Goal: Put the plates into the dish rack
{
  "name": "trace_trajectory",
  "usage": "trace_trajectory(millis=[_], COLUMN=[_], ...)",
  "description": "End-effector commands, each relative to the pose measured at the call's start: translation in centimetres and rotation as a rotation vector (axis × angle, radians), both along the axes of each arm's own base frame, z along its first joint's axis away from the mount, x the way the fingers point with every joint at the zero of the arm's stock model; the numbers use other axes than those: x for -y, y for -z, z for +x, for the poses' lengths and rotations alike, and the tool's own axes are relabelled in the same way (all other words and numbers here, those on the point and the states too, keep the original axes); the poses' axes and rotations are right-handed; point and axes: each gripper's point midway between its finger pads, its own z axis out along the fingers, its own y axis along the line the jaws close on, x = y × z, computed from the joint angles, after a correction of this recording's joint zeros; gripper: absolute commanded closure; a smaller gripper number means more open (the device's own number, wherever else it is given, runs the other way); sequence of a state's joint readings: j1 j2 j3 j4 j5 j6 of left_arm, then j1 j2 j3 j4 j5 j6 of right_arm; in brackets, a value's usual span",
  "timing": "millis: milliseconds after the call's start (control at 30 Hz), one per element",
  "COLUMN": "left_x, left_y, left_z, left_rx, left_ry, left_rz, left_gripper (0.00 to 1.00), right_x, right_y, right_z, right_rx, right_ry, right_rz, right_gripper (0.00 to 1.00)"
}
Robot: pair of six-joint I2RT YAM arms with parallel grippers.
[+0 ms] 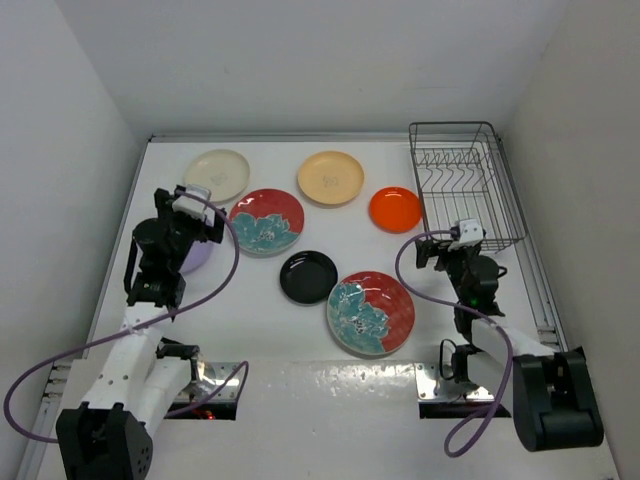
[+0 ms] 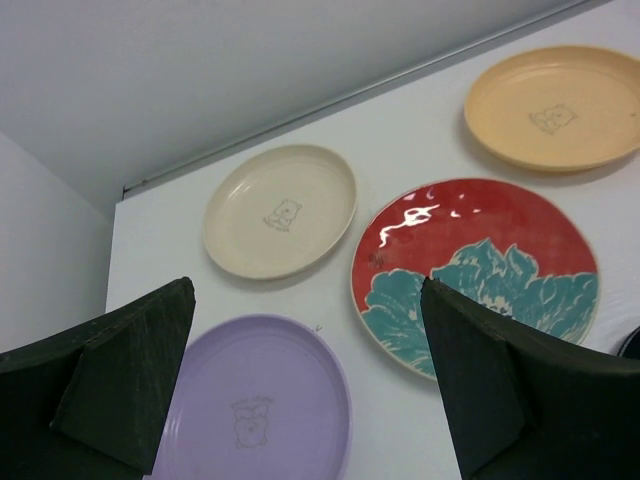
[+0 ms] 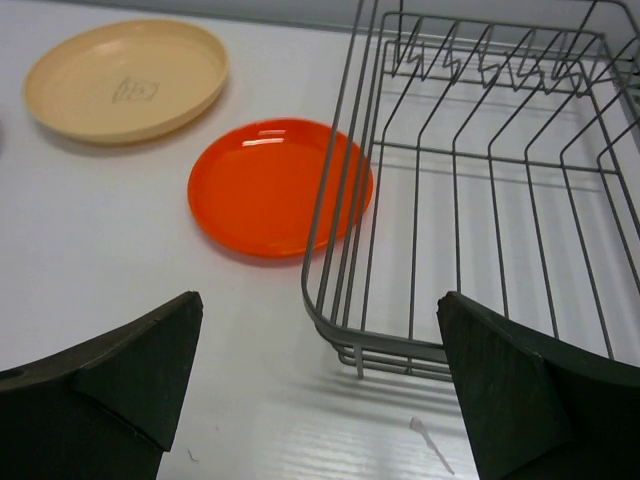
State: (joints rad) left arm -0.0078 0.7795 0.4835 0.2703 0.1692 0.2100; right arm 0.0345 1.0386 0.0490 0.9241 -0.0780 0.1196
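- Left hand [image 2: 308,335]: jaws spread wide, nothing between them and not touching anything. It hangs over the far-left part of the tabletop [image 1: 250,335], with the lavender plate [image 2: 255,405] right under it.
- Right hand [image 3: 315,320]: also wide open and holding nothing. It hovers just over the near-left corner of the dish rack [image 3: 340,175]; can't tell if it's touching the wire.
- All seven plates lie flat on the tabletop, outside the rack:
- cream plate [image 1: 217,174] far left, pale orange plate [image 1: 330,177] far middle
- small bright orange plate [image 1: 395,208] just beside the rack's left side; can't tell if they touch
- one red flower plate [image 1: 266,221] next to the left hand, the other red flower plate [image 1: 370,312] nearer the arm bases
- small black plate [image 1: 308,277] sits between the two red ones
- The rack sits in the far-right corner, up against the right edge.
- Surface is plain white, boxed in by white walls on the left, right and back.
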Motion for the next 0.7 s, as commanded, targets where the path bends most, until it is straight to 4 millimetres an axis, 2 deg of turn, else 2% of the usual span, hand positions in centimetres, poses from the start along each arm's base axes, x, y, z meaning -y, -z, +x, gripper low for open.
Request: trace_trajectory(millis=[0,33,67,100,133,167,200,233,267,300,333,367,400,467,500,567,600,633,667], left_x=[1.7,1.9,1.9,1.9,1.7,1.4,0.7,0.4,0.2,0.0,-0.2,-0.2,0.2,0.6,0.9,1.8,2.2,2.6,2.8], left_y=[-1.2,-1.6,-1.8,-2.5,-2.3,-2.7,-3.1,-4.1,-3.9,-4.7,-5.0,-4.7,-5.0,-4.6,-4.4,-4.1,-4.0,-3.5,-2.9], left_z=[-0.6,-0.7,-0.8,-0.8,-0.8,-0.8,-0.9,-1.1,-1.1,-1.3,-1.5,-1.6,-1.7,-2.1,-2.2,-2.5,-2.8,-2.9,-3.1], left_rx=[-0.077,-0.081,-0.087,-0.081,-0.093,-0.092,-0.082,-0.065,-0.076,-0.06,-0.068,-0.081,-0.081,-0.101,-0.111,-0.129,-0.136,-0.148,-0.17], left_ry=[0.095,0.108,0.108,0.108,0.091,0.07,0.026,0.006,-0.011,-0.023,-0.034,-0.035,-0.012,0.012,0.029,0.076,0.09,0.114,0.121], left_rz=[0.009,0.018,0.018,0.019,0.008,-0.01,-0.019,-0.03,-0.044,-0.053,-0.053,-0.052,-0.054,-0.055,-0.056,-0.071,-0.09,-0.093,-0.108], left_gripper=[0.0,0.0,0.0,0.0,0.0,0.0,0.0,0.0,0.0,0.0,0.0,0.0,0.0,0.0,0.0,0.0,0.0,0.0,0.0], right_x=[-1.5,-1.7,-1.7,-1.9,-2.0,-2.1,-2.6,-3.5,-4.3,-5.1,-5.3,-5.4,-4.6,-3.7,-2.4,-2.9,-5.0,-5.6,-6.2], right_y=[3.4,2.6,2.9,1.6,1.9,-0.2,-1.3,-3.1,-4.1,-4.8,-3.7,-6.2,-5.8,-9.2,-10.6,-11.5,-11.2,-10.4,-7.6], right_z=[-1.7,-1.5,-1.8,-1.4,-1.8,-1.3,-1.4,-1.7,-2.1,-2.4,-3.6,-3.5,-4.0,-3.2,-2.7,-3.2,-4.4,-4.8,-6.2], right_rx=[-0.174,-0.165,-0.192,-0.168,-0.221,-0.194,-0.2,-0.253,-0.262,-0.256,-0.346,-0.347,-0.391,-0.346,-0.338,-0.355,-0.391,-0.427,-0.54], right_ry=[-0.097,-0.111,-0.113,-0.113,-0.114,-0.11,-0.121,-0.178,-0.223,-0.303,-0.336,-0.345,-0.323,-0.254,-0.107,-0.03,-0.142,-0.165,-0.149], right_rz=[-0.024,-0.023,-0.019,-0.007,0.006,0.035,0.086,0.086,0.084,0.013,-0.011,-0.041,-0.085,-0.088,0.019,0.256,0.313,0.341,0.402], right_gripper=[0.0,0.0,0.0,0.0,0.0,0.0,0.0,0.0,0.0,0.0,0.0,0.0,0.0,0.0,0.0,0.0,0.09,0.33,0.41])
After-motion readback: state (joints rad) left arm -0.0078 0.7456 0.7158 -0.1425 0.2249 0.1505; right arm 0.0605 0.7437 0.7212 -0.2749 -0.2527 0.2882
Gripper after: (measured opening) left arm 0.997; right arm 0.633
